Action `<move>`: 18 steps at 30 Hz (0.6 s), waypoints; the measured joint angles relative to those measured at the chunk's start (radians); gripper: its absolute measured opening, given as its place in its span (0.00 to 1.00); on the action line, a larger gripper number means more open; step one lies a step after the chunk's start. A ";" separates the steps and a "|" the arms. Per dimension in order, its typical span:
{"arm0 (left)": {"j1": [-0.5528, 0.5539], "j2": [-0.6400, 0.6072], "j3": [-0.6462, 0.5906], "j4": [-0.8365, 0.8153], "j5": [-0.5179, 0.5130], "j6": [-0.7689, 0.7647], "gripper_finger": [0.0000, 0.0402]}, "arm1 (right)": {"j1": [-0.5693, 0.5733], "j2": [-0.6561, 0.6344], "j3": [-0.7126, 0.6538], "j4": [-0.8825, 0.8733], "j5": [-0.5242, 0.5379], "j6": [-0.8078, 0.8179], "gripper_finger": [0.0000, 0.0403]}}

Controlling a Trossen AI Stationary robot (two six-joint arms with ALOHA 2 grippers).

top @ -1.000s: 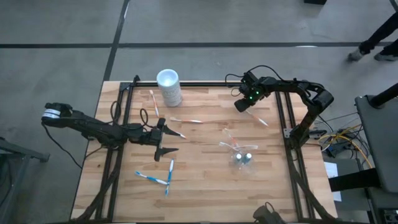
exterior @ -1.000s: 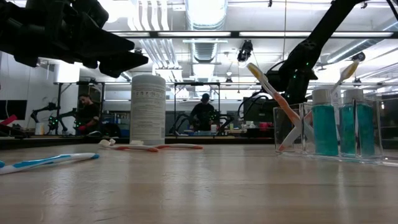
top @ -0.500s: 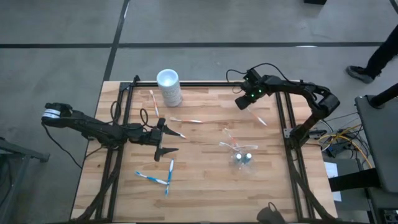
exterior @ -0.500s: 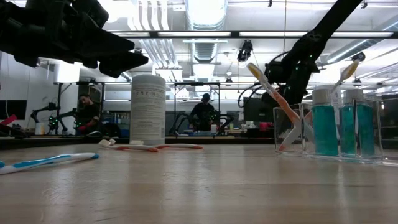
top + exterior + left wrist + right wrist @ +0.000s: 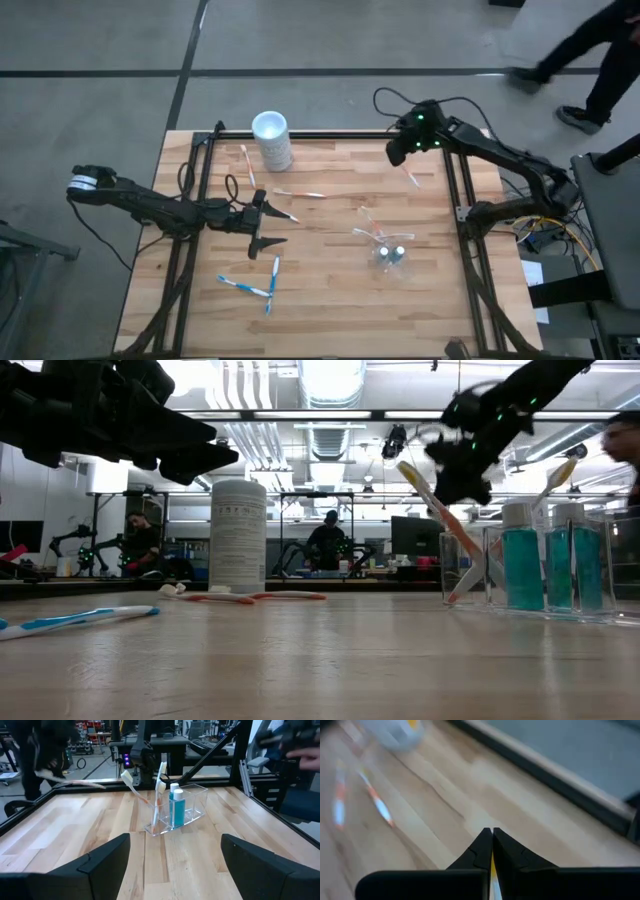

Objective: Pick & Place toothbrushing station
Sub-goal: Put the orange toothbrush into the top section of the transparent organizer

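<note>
Robotics lab — other robot arms point(image 5: 85, 545), ceiling ducts point(image 5: 330, 435), concrete floor point(image 5: 100, 60)

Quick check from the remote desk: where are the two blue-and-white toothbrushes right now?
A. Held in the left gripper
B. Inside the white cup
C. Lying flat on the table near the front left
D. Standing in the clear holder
C: the high view shows both blue-and-white toothbrushes lying flat on the wooden table, below the open, empty left gripper.

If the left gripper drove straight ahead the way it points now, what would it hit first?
Most likely the clear holder with its toothbrushes and teal bottles: it sits centred between the open left gripper's fingers, with only bare table before it. The gripper hangs above the table, so it might pass over; depth is unclear.
</note>
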 joint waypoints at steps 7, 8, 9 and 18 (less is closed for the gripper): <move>0.000 0.000 0.000 0.000 0.000 0.000 0.79 | 0.041 -0.226 -0.099 0.200 -0.005 0.052 0.02; 0.000 0.000 0.000 0.000 0.000 0.000 0.79 | 0.045 -0.257 -0.118 0.229 -0.016 0.062 0.02; 0.000 0.000 0.000 0.000 0.000 0.000 0.79 | 0.048 -0.286 -0.137 0.260 -0.032 0.074 0.02; 0.000 0.000 0.000 0.000 0.000 0.000 0.79 | 0.080 -0.500 -0.374 0.677 -0.208 0.260 0.02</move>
